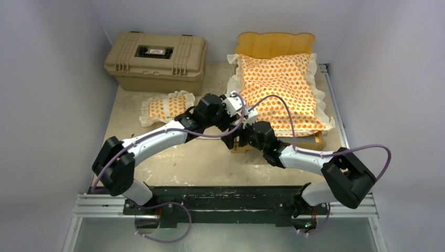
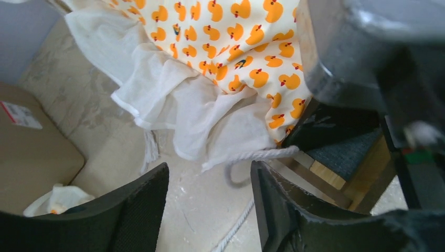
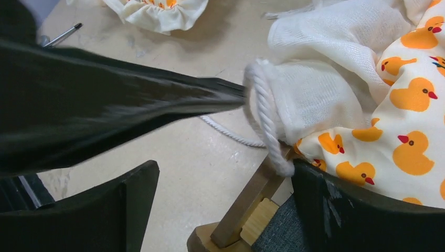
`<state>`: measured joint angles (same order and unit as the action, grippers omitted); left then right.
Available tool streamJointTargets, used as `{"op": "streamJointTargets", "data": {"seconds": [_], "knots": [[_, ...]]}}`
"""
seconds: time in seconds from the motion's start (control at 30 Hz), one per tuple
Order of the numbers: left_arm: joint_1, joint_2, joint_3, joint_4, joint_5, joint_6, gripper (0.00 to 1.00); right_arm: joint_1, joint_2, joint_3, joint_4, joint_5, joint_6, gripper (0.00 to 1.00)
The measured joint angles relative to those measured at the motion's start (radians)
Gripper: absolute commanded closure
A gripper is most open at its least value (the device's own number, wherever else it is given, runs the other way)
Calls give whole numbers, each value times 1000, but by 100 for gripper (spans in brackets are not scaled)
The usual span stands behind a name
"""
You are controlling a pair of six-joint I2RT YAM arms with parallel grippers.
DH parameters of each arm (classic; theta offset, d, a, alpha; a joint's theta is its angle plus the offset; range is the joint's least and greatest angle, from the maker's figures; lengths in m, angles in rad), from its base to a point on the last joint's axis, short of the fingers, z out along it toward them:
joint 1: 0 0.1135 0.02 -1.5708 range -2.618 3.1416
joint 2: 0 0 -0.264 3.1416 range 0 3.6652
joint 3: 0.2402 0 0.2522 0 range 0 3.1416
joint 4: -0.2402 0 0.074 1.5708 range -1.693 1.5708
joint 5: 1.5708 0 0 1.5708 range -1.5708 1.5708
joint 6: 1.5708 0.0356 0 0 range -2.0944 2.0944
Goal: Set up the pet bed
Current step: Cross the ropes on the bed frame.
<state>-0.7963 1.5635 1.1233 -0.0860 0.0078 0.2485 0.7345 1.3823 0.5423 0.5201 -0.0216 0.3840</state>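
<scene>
Currently, top view: the pet bed frame [image 1: 275,44] sits at 1 o'clock on the table [image 1: 173,163], headboard toward 12. The mattress cushion [image 1: 281,89] lies on the frame, duck print up, and its white ruffle [image 2: 173,100] spills over the 9 o'clock side. The pillow [image 1: 167,107] lies on the table, apart from the bed at the bed's 9 o'clock, just at 6 o'clock of the tan case [image 1: 155,60]. The case stands at 11 o'clock on the table.

Both arms meet at the bed's 7 o'clock corner.

Left gripper [image 2: 210,168]: jaws apart, nothing between them. Bare table shows in the gap, and the bunched ruffle lies just beyond the tips toward 12.

Right gripper [image 3: 225,173]: jaws spread wide, holding nothing. The frame's wooden corner post stands between the fingers. The finger at 3 o'clock lies against the cushion's edge; the other is clear of the post.

A white cord [image 3: 265,121] loops out of the ruffle down to the post.
</scene>
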Motion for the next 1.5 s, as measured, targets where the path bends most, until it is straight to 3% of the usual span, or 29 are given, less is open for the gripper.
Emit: {"op": "streamJointTargets", "data": {"seconds": [0.3,0.6,0.87,1.5], "knots": [[-9,-314,-59,-4,-31,-65,30,-1,22,91,-147,40,51,1],[-9,-536,-169,30,-362,-89,27,1,101,286,-374,119,98,1],[-8,-580,-255,38,-488,-30,28,39,225,471,-575,215,114,1],[-8,-631,-288,40,-483,-23,27,77,267,673,-854,323,164,1]]}}
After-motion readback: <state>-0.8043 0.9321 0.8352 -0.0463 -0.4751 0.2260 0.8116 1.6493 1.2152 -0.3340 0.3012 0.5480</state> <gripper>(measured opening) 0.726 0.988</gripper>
